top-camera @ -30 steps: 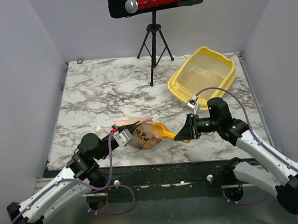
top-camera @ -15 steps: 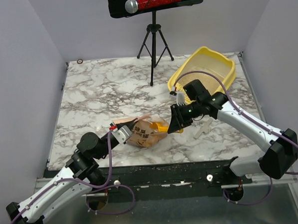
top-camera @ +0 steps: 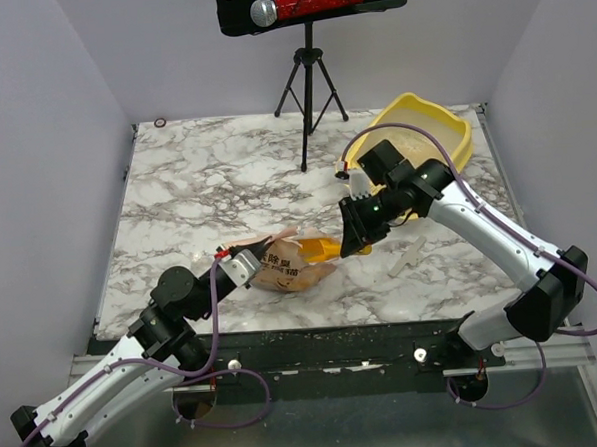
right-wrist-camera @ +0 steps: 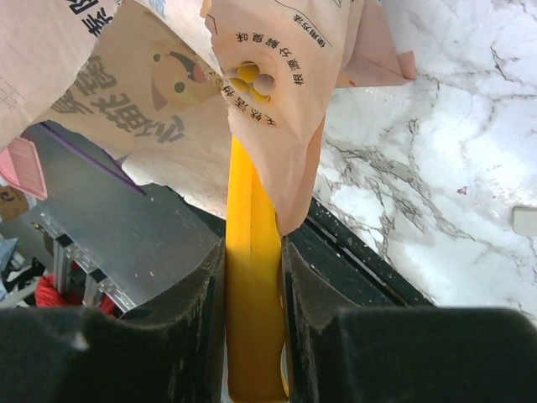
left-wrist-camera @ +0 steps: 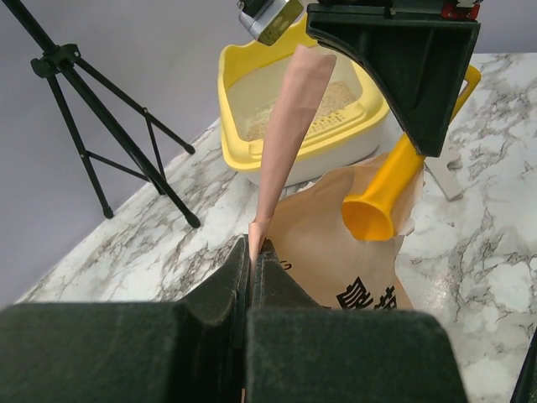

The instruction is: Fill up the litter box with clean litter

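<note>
The yellow litter box (top-camera: 452, 125) stands at the back right, partly behind my right arm, and also shows in the left wrist view (left-wrist-camera: 252, 151). Beige clean litter (left-wrist-camera: 334, 97) lies in it. A tan paper bag (top-camera: 281, 272) lies at the front middle. My left gripper (top-camera: 243, 265) is shut on the bag's pink upper edge (left-wrist-camera: 277, 159), holding it up. My right gripper (top-camera: 357, 240) is shut on the handle of a yellow-orange scoop (right-wrist-camera: 252, 302). The scoop's head (top-camera: 318, 247) is at the bag's mouth (left-wrist-camera: 369, 214), and the bag's flap (right-wrist-camera: 268, 75) hangs over it.
A black tripod (top-camera: 308, 78) stands at the back middle under a black bar (top-camera: 307, 5). A small white piece (top-camera: 403, 261) lies on the marble to the right of the bag. A small ring (top-camera: 160, 122) lies at the far left corner. Grey walls close both sides.
My right arm has moved back a little and turned its gripper, keeping the scoop at the bag's mouth. The left gripper has kept its hold on the bag's edge.
</note>
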Controlling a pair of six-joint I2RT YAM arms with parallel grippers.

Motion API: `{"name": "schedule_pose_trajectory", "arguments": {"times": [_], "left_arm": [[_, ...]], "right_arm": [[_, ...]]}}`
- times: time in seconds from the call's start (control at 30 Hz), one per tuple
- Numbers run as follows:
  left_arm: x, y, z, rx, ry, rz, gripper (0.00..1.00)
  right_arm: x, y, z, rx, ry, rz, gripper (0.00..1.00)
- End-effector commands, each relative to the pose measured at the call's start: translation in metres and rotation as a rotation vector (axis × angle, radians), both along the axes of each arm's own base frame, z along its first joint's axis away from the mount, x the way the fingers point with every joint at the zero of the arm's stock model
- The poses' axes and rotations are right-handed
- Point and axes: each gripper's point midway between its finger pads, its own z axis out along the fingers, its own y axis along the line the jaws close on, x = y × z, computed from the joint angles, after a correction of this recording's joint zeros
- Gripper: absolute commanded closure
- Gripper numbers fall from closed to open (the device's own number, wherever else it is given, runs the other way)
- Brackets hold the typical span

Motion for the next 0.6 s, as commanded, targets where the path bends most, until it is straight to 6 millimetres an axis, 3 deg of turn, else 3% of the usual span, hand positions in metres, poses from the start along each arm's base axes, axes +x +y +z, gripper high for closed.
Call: {"name": "schedule_pose_trajectory", "arguments": {"times": [0.0,0.13,0.57], "left_arm": [[-0.003,0.014,0.055,-0.142,-0.095,0.041,1.00],[-0.004,0.015,0.057,-0.150,-0.095,0.041,1.00],[-0.002,0.013,0.053,-0.138,-0.086,0.042,1.00]], "right_arm": [[-0.005,-0.036,-0.010,-0.201,0.033,-0.046,1.00],[-0.007,-0.032,-0.025,-0.223,0.092,-0.016,1.00],[0.025,0.023,-0.070,-0.130,0.185,0.031,1.00]]}}
